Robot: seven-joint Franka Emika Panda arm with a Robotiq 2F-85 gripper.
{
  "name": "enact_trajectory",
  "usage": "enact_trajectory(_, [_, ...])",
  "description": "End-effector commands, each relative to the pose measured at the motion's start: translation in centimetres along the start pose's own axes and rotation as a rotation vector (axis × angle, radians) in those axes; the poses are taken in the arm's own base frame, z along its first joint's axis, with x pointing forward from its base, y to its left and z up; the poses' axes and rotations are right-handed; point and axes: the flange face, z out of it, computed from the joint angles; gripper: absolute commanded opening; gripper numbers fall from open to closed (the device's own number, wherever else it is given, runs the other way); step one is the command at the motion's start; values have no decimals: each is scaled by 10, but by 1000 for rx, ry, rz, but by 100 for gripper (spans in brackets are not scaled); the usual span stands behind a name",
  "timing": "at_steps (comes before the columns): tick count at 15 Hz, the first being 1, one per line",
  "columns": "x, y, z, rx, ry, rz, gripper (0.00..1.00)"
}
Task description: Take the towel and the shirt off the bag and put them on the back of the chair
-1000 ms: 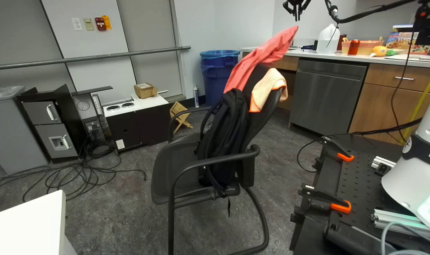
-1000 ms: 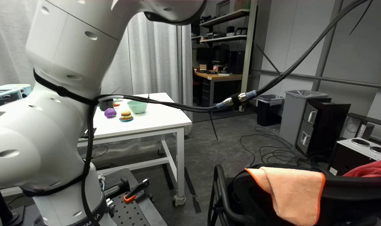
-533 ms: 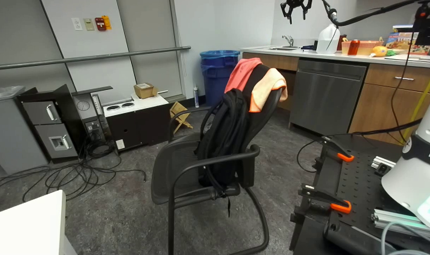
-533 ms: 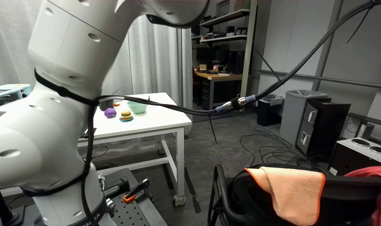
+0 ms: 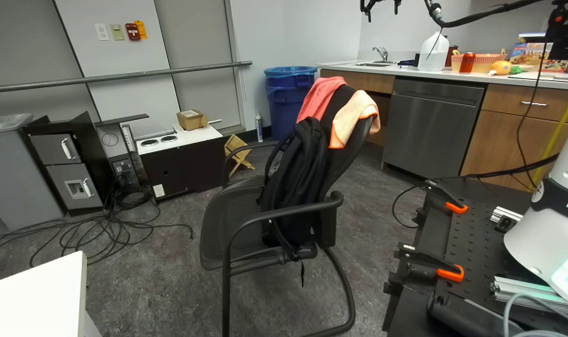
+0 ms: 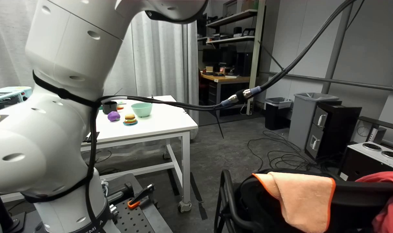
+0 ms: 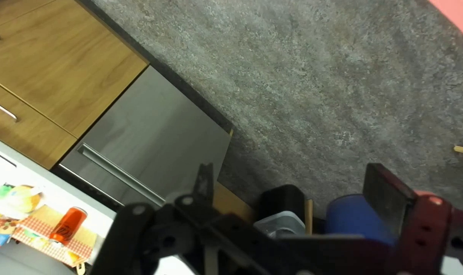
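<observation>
The peach towel with orange edging (image 5: pixel 351 114) hangs over the top of the chair (image 5: pixel 239 220) back. Farther along the same top edge lies the coral shirt (image 5: pixel 319 96); in an exterior view the shirt (image 6: pixel 389 207) droops down the near side of the backrest. The black bag (image 5: pixel 295 182) slouches against the backrest, above the seat. High over the chair, at the upper picture edge, my gripper (image 5: pixel 382 15) stands open, away from both cloths. In the wrist view, the gripper (image 7: pixel 289 170) has nothing between its widely spread fingers, and a corner of the shirt (image 7: pixel 462 17) shows.
A counter with a white jug (image 5: pixel 433 52) and a red can (image 5: pixel 467 62) runs behind the chair. A blue bin (image 5: pixel 288 100) stands by the wall. The robot's black bench with clamps (image 5: pixel 447 271) is beside the chair. Loose cables (image 5: pixel 134 224) lie on the floor.
The shirt's raised end, which stood just below nearly closed fingers, has dropped onto the chair back. My fingers have spread apart and the gripper has risen slightly. The towel has not moved.
</observation>
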Motion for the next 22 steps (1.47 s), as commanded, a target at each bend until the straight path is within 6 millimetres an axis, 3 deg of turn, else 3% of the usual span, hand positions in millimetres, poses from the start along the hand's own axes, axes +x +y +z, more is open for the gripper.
enact_trajectory(1, [-12,-8,-29,84,-18,-42,100])
enact_trajectory(8, [-55,-35,-67,279,-159,-175,100])
enact_trajectory(14, [-85,-42,-108,414,-254,-333,100])
enact_trajectory(20, [-97,-32,-123,456,-287,-415,100])
enact_trajectory(22, [-89,-42,-116,408,-268,-384,100])
